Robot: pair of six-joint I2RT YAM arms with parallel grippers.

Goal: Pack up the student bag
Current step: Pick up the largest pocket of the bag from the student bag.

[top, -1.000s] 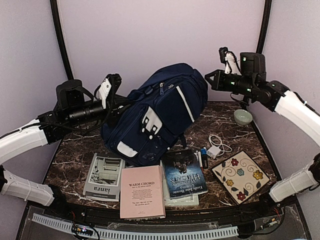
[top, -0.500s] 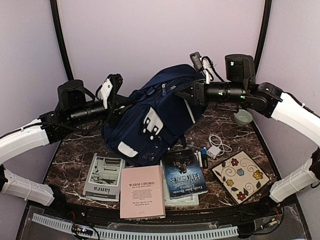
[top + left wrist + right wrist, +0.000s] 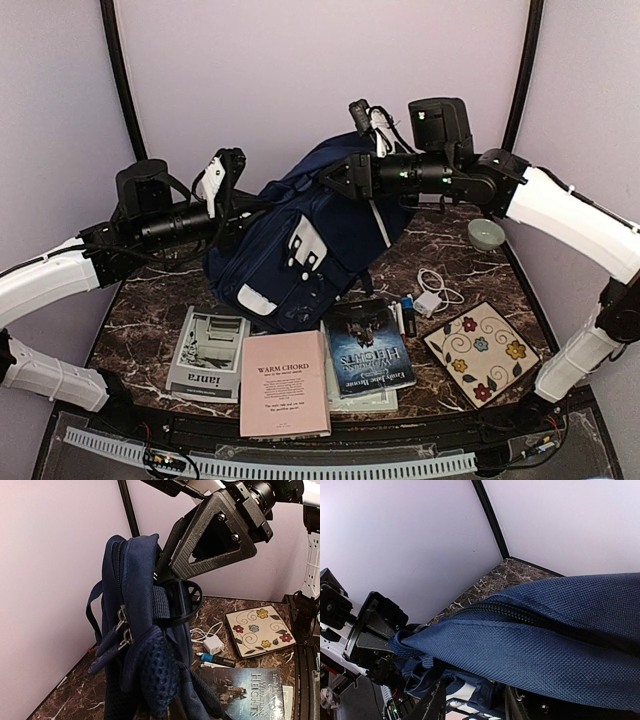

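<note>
L gripper [image 3: 232,200] pinched shut on bag [image 3: 330,225] edge, steadying it; R gripper [image 3: 335,180] part-open, empty, at top: straddle zip [image 3: 520,615] squarely before closing

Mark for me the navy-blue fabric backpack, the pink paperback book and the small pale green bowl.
navy-blue fabric backpack [image 3: 345,225], top external view, its navy side panel.
pink paperback book [image 3: 285,385], top external view, middle of the cover.
small pale green bowl [image 3: 486,236], top external view, its centre.
</note>
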